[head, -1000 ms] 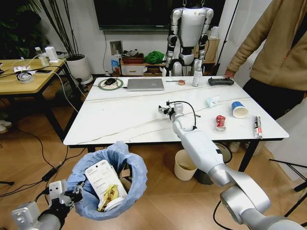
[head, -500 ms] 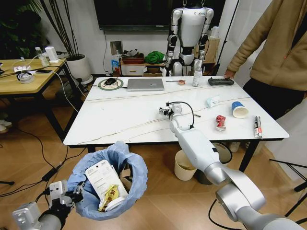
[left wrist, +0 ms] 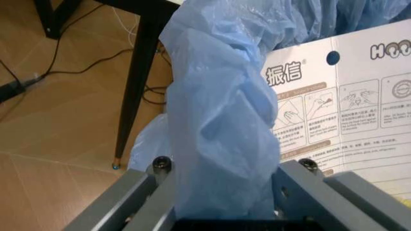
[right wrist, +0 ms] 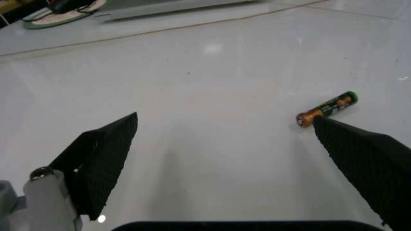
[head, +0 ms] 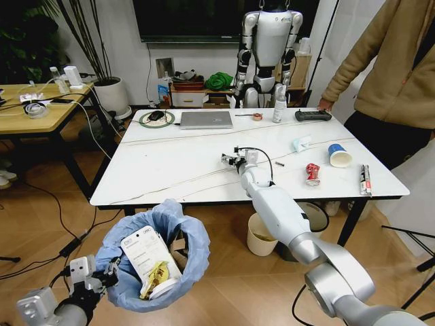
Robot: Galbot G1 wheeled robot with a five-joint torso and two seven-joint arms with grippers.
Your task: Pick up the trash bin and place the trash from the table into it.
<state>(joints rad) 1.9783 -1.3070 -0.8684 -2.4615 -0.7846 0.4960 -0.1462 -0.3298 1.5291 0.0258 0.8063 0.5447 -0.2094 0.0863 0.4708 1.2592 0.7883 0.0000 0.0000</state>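
Blue crinkly bag is billowing over the trash bin (head: 153,252), below the table (head: 177,170)'s near edge at about seven o'clock, the left gripper (head: 95,280) pinching its rim. Over mid-table the right gripper (head: 231,159) is hovering, fingers (right wrist: 103,159) spread wide, a small battery (right wrist: 326,109) lying beside one tip. Toward three o'clock are lying a crushed red can (head: 312,173) and paper cup (head: 338,155)

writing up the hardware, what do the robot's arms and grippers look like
Both arms are glossy silver-grey with rounded joint housings. The right gripper is small, pale, with a looping black cable; its fingers are black, wedge-shaped and finely textured. The left gripper is a grey metal body with dark screws.
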